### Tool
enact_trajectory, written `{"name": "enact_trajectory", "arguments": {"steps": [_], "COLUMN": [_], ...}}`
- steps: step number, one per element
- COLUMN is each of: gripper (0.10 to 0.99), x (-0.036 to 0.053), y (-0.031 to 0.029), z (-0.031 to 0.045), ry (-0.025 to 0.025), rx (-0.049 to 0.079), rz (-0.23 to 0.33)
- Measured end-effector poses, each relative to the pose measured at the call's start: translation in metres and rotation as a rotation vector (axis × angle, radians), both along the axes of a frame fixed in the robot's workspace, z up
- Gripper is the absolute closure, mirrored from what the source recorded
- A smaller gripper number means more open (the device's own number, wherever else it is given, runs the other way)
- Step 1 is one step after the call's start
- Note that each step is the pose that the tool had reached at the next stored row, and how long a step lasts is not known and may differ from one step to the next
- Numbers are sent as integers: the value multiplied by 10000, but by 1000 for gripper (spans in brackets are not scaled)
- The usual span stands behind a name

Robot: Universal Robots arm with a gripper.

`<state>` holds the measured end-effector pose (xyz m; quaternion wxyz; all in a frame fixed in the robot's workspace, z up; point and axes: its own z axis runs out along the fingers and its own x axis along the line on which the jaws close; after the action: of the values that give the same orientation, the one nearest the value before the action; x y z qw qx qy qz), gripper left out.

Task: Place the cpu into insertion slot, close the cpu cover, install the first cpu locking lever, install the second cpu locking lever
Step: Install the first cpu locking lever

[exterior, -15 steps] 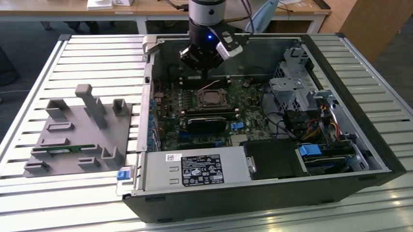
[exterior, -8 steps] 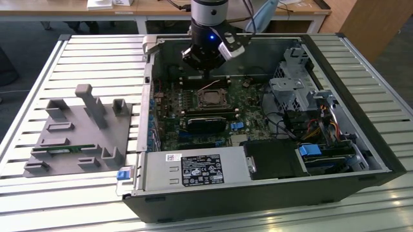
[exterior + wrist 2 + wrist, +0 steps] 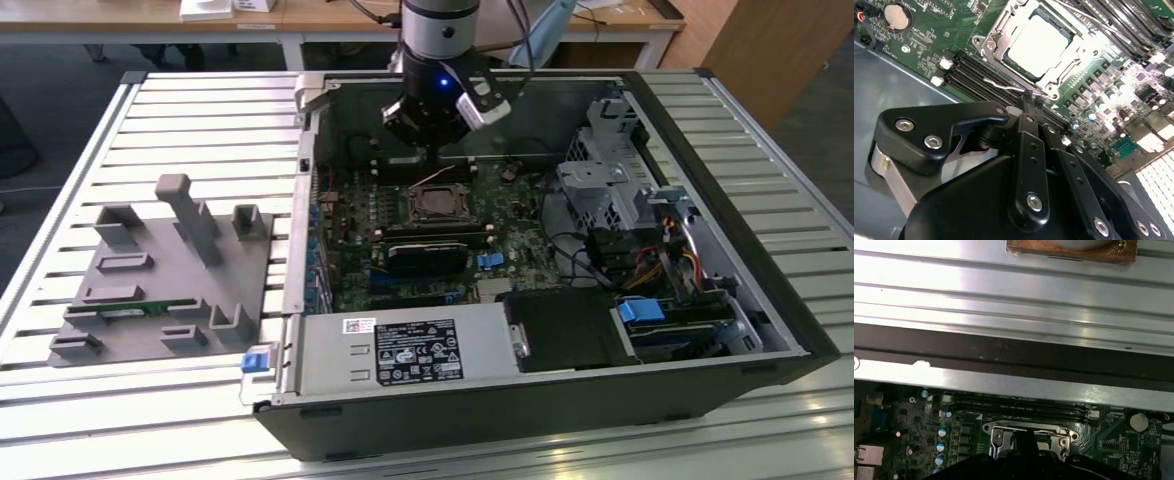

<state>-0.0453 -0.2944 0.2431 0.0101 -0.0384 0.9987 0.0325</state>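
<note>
Nearest, in the second wrist view, the matte black gripper point(image 3: 1029, 97) is seen clenched, its tips pressed at a thin wire locking lever point(image 3: 1004, 84) beside the socket. Just beyond, the dull silvery cpu point(image 3: 1040, 44) is already seated, framed by the lowered, shiny cpu cover point(image 3: 996, 40). Lever locking is judged unfinished. Farther off, green motherboard point(image 3: 929, 45) is spread.

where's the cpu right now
The cpu sits in the motherboard socket with the cpu cover framing it, just beyond the gripper in the second wrist view.
</note>
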Motion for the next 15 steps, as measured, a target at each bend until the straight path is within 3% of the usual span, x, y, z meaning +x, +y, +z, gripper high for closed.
{"name": "enact_trajectory", "arguments": {"steps": [5, 15], "gripper": [980, 980], "x": [26, 101], "y": [67, 87], "z": [-62, -148], "ry": [-1, 0], "rx": [-32, -34], "rz": [-7, -57]}}
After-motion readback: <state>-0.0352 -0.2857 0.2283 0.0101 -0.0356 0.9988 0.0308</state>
